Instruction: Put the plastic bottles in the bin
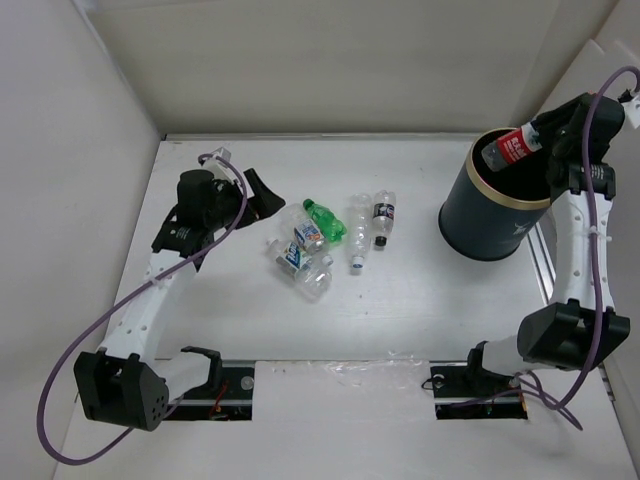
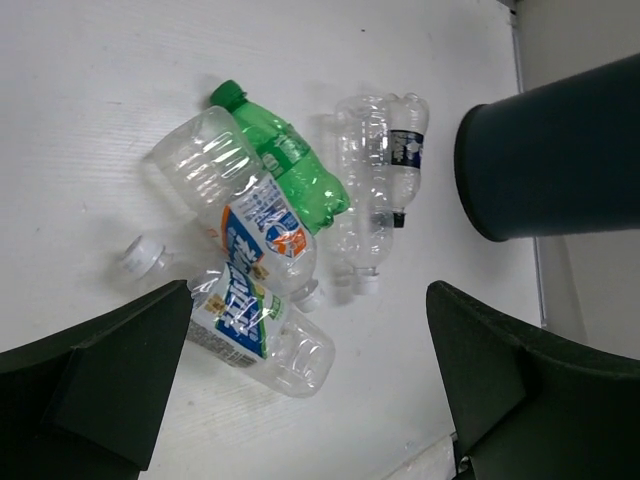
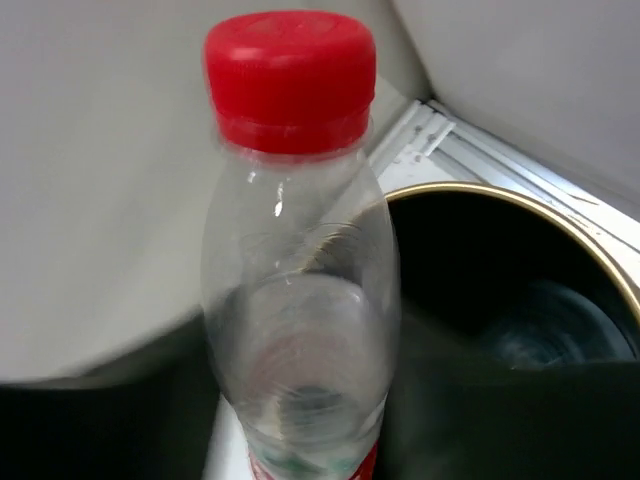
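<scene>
White desk (image 1: 400,330) holds 5 plastic bottles (image 1: 308,236) lying clustered just ahead of the wide-open, empty left end effector (image 1: 264,195). Clamped in the right end effector (image 1: 556,135), the red-capped bottle (image 1: 512,148) tilts above the rim of the bin (image 1: 490,228), bottom end over the opening.

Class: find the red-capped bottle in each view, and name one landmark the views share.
Top external: red-capped bottle upper right, above the bin mouth.
Left wrist: not in it.
Right wrist: centre, filling the frame, cap up.
Shared landmark: the bin, seen in all three.
</scene>
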Controlling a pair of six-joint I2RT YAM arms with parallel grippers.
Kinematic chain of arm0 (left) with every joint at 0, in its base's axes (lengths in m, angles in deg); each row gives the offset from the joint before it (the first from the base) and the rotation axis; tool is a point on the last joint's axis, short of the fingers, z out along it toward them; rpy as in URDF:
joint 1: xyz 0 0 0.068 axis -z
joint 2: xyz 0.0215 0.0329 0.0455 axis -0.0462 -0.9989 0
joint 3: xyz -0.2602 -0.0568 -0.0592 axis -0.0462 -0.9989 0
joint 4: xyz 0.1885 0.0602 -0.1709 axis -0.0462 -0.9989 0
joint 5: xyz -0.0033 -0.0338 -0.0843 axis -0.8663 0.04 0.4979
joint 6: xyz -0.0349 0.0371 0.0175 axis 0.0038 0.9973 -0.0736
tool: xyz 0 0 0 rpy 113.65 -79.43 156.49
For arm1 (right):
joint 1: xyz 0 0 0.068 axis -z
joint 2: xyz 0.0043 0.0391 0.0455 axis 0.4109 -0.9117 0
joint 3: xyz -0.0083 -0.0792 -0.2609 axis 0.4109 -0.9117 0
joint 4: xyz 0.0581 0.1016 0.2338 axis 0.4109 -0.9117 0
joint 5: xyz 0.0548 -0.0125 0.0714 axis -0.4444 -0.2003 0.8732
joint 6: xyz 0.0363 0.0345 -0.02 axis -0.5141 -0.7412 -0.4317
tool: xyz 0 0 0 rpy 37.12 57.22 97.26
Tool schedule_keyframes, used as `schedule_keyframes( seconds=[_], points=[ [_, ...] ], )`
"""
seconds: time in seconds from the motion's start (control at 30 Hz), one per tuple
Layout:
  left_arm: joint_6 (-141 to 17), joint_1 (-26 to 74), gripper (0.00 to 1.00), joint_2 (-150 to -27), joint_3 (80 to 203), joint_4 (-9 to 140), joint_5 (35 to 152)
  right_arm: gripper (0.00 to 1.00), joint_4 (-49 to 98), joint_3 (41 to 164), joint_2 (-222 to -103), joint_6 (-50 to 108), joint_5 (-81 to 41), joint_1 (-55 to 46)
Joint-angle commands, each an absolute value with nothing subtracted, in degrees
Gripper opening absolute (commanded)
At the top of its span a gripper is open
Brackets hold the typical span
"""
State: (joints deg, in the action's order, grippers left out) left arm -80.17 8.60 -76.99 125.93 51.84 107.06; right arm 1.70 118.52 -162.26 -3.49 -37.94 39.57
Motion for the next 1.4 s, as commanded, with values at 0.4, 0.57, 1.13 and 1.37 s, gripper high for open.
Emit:
schedule_keyframes(
  seconds=[0.4, 0.57, 1.13, 1.37],
  points=[
    [-92.70, 8.78, 1.00, -73.61, 114.75, 50.95, 103.76, 1.00, -9.61, 126.11, -160.09, -4.39, -52.37, 33.33],
    [-97.01, 8.78, 1.00, -74.22, 109.55, 55.79, 105.77, 1.00, -4.80, 122.78, -157.80, -0.98, -47.03, 26.57],
    [-106.77, 17.13, 1.00, -91.62, 110.95, 60.29, 93.13, 1.00, 3.12, 113.99, -153.41, 5.80, -40.52, 12.31],
    [-108.61, 17.13, 0.97, -97.77, 110.95, 63.62, 91.71, 1.00, 8.76, 109.33, -151.56, 6.33, -31.99, 11.17]
  ],
)
